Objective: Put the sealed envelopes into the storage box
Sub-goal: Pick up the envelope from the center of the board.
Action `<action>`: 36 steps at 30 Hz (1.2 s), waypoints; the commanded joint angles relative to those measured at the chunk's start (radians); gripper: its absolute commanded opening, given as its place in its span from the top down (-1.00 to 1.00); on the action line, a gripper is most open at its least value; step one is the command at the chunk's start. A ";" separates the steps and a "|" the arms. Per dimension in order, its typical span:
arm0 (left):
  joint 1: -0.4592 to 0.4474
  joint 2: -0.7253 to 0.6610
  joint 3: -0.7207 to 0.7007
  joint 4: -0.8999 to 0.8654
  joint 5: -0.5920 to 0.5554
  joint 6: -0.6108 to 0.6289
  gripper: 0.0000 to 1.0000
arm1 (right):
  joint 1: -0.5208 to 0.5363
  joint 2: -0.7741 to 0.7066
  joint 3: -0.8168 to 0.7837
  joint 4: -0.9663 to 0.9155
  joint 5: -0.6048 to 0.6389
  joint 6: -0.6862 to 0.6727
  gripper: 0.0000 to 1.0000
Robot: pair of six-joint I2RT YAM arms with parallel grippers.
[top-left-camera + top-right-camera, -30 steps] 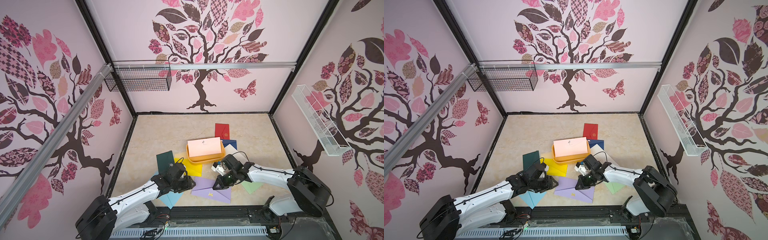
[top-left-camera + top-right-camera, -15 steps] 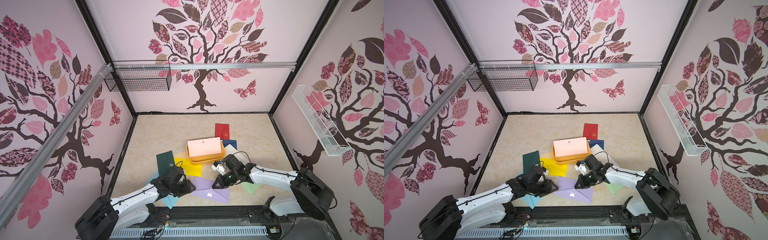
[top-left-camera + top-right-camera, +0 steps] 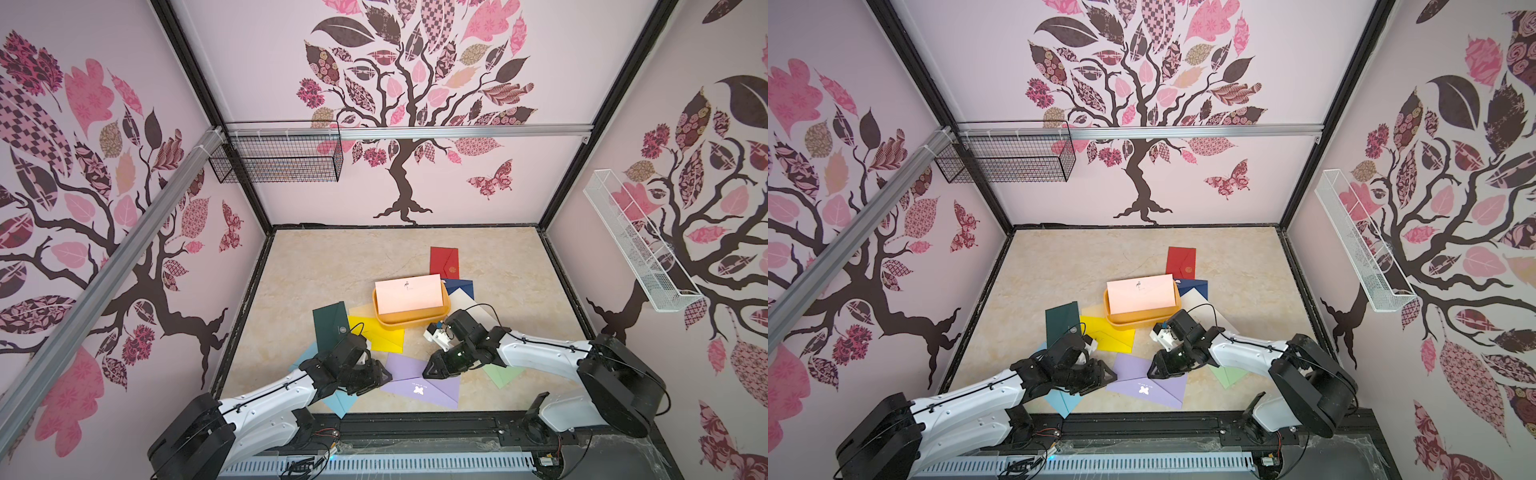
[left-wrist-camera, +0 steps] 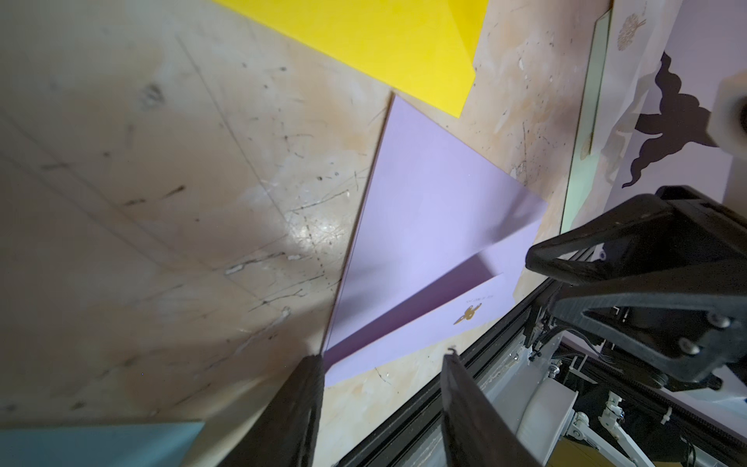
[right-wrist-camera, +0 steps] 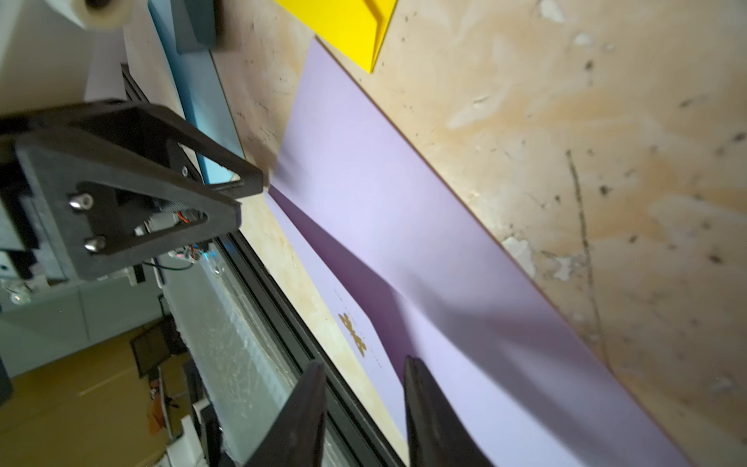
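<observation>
- One lilac envelope lies flat between the left hand and right hand; both hands are spread.
- One pink envelope sits in one storage box.

Storage box stands central on the worktop. Top envelope lies across the box, resting on its rim. Right rear: far envelope touches second envelope, which sits just behind the box's right end; third envelope lies beside that end. Left of box: inner envelope just beside it, outer envelope beyond. Front envelope lies near the worktop's front edge, between left fingers and right fingers. Front-left envelope lies partly under the left arm; front-right envelope partly under the right arm.
</observation>
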 commanded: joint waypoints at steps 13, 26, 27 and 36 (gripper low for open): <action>0.003 0.046 -0.011 0.034 -0.015 0.012 -0.02 | 0.007 0.131 0.029 0.043 -0.073 -0.021 0.21; 0.003 0.009 0.000 0.000 -0.020 0.015 -0.07 | 0.012 0.102 0.021 0.049 -0.070 -0.023 0.91; 0.003 -0.003 0.001 -0.015 -0.025 0.016 -0.09 | 0.011 0.086 0.017 0.048 -0.067 -0.023 0.93; 0.009 -0.135 -0.010 -0.048 -0.012 0.005 -0.17 | 0.005 -0.047 -0.009 0.074 -0.084 0.010 0.97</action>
